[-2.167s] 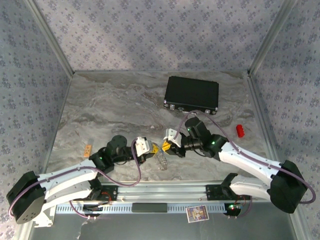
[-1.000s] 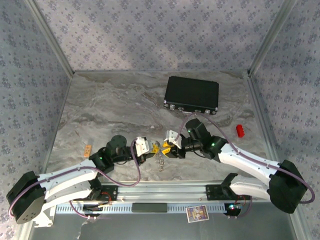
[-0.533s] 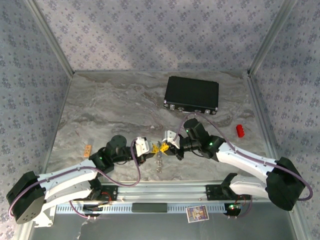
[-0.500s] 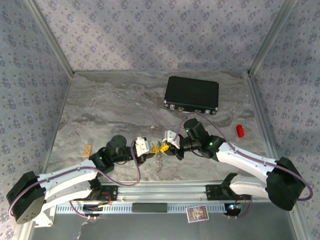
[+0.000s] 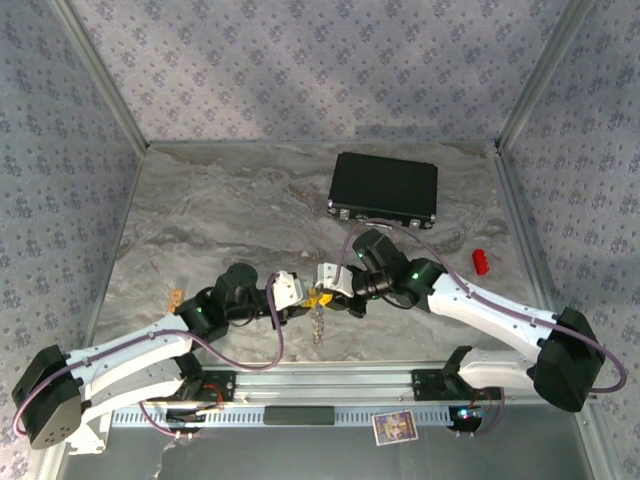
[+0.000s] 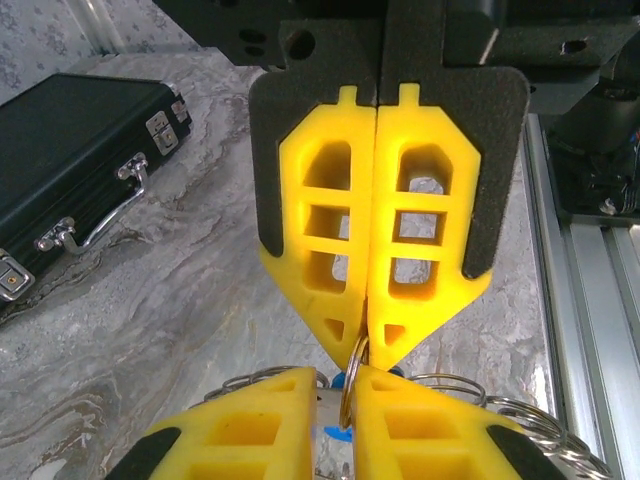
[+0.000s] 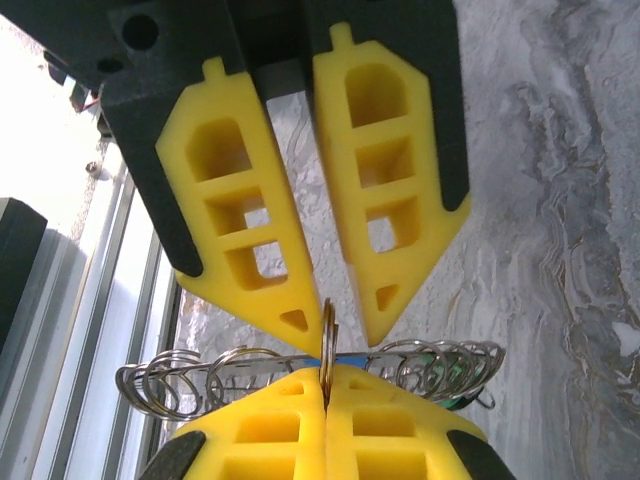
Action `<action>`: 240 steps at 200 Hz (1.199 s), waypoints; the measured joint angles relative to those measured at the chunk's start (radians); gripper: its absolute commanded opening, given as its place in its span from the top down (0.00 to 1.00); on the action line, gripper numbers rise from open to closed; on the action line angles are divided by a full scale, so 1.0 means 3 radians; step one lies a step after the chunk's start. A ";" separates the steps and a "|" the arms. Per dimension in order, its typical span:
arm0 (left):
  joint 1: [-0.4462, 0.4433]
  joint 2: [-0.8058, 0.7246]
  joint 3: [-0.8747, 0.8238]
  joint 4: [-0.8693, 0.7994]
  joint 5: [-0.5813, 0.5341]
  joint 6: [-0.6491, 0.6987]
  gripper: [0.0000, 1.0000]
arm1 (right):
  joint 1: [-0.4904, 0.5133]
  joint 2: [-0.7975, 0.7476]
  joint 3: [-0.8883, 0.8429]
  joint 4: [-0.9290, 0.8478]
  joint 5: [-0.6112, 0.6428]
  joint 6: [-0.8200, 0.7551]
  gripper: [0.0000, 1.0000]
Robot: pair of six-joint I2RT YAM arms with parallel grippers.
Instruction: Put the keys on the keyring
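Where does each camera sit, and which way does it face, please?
Top external: above and behind the bases, looking down at the table and black case; the left arm and right arm show.
Left wrist: on the left arm, looking along its own left tool at the shut right tool; case left, rail right.
Right wrist: on the right arm, looking past its own fingers at the left tool, jaws apart.
Shared: both wrist views show a small ring between the tips and the coiled keyring.
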 measured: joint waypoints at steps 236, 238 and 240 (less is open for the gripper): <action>-0.0017 0.0000 -0.0295 0.0661 0.0051 -0.0305 0.85 | -0.0136 -0.0360 -0.0824 0.1317 -0.0186 0.0703 1.00; -0.0017 0.0000 -0.0295 0.0662 0.0050 -0.0304 0.82 | -0.0136 -0.0360 -0.0824 0.1317 -0.0186 0.0703 1.00; -0.0017 -0.0001 -0.0295 0.0662 0.0048 -0.0290 0.80 | -0.0136 -0.0360 -0.0823 0.1312 -0.0187 0.0703 1.00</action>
